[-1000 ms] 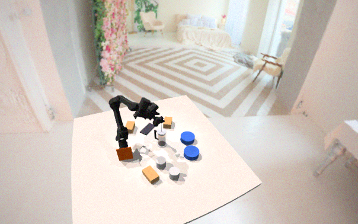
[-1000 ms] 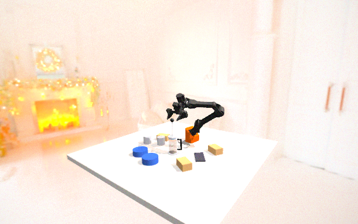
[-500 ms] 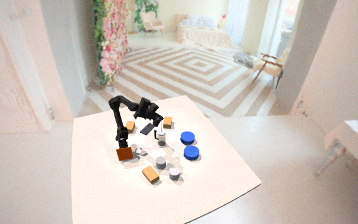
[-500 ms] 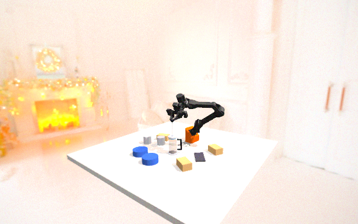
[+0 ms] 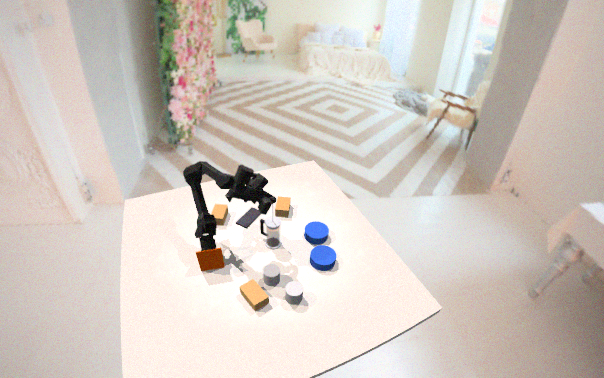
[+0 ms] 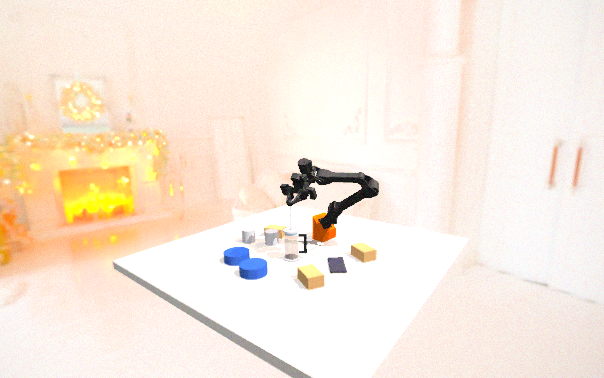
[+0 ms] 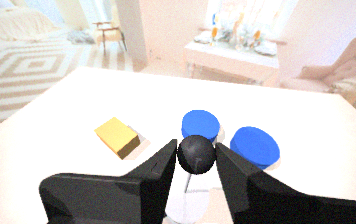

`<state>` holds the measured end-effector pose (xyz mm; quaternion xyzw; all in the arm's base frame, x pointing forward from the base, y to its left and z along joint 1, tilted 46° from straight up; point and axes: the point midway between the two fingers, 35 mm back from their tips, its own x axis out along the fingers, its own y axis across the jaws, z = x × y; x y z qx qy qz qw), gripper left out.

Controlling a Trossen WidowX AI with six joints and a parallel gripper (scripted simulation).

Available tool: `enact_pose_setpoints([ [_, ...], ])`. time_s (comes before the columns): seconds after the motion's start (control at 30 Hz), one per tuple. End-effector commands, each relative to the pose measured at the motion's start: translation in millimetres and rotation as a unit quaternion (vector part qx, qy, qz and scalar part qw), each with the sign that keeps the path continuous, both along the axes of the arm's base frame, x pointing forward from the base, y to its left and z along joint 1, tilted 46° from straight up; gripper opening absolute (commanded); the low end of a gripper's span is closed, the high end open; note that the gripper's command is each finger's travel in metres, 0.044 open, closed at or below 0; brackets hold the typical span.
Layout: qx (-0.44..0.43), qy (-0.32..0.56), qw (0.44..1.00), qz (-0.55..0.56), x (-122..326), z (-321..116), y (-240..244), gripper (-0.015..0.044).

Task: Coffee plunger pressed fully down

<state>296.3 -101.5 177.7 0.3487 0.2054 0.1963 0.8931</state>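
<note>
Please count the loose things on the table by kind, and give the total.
Coffee press: 1
Blue discs: 2
Grey cylinders: 2
Tan blocks: 3
Dark flat slab: 1
Total: 9

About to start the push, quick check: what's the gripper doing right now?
Gripper: closed on the black plunger knob, one finger either side; the rod is still raised above the coffee press.
</note>
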Motion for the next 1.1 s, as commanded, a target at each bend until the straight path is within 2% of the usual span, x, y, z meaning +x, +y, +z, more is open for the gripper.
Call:
enact_pose_setpoints([
  [0.0, -0.002, 0.009, 1.0, 0.001, 1.1, -10.6, 7.1, 0.0128],
  [1.07, -0.005, 0.012, 1.0, 0.002, 7.9, -50.8, 41.1, 0.0128],
])
